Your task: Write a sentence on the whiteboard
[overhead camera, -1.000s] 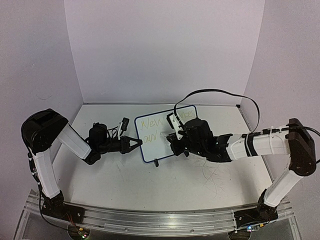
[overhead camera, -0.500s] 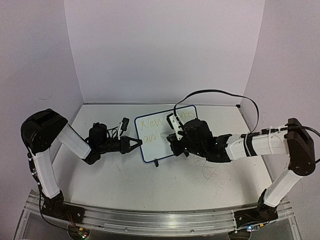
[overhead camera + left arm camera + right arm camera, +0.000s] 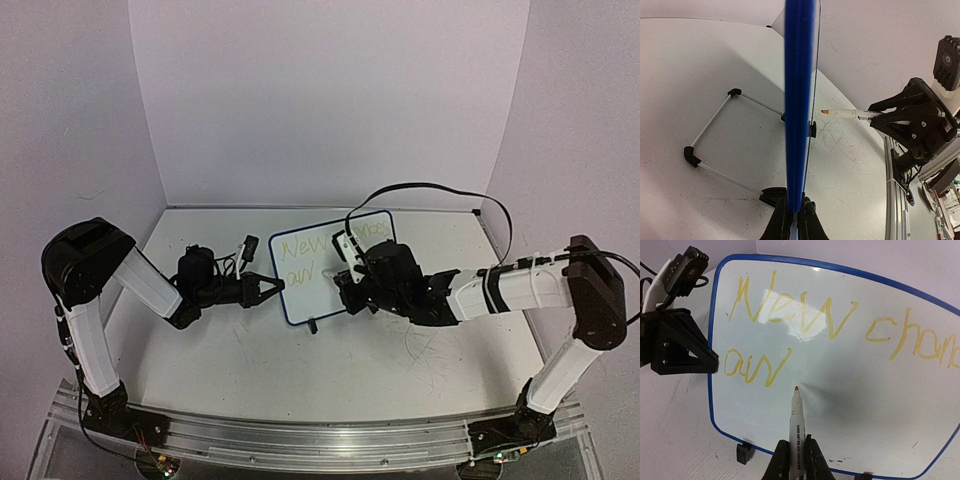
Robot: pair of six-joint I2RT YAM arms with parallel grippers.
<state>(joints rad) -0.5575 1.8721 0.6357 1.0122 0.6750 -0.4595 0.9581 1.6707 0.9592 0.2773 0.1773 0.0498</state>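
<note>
The whiteboard (image 3: 310,280) stands upright mid-table on two black feet; it fills the right wrist view (image 3: 850,405) and shows edge-on as a blue frame in the left wrist view (image 3: 799,100). The sentence (image 3: 805,315) is pale yellow, "New chan..." on top and "aw" (image 3: 757,365) below. My left gripper (image 3: 272,291) is shut on the board's left edge, as the left wrist view (image 3: 795,225) shows. My right gripper (image 3: 794,462) is shut on a white marker (image 3: 796,425). Its orange tip (image 3: 796,388) is at the board just right of "aw"; contact cannot be told. The marker also shows in the left wrist view (image 3: 842,113).
The board's wire stand (image 3: 715,145) lies behind it on the tabletop. Thin grey scribble scratches (image 3: 425,355) mark the table near the right arm. A black cable (image 3: 430,190) arcs above the right arm. White walls close in the back and sides.
The right arm has shifted slightly left along the board with the marker. The left arm and the board have not moved.
</note>
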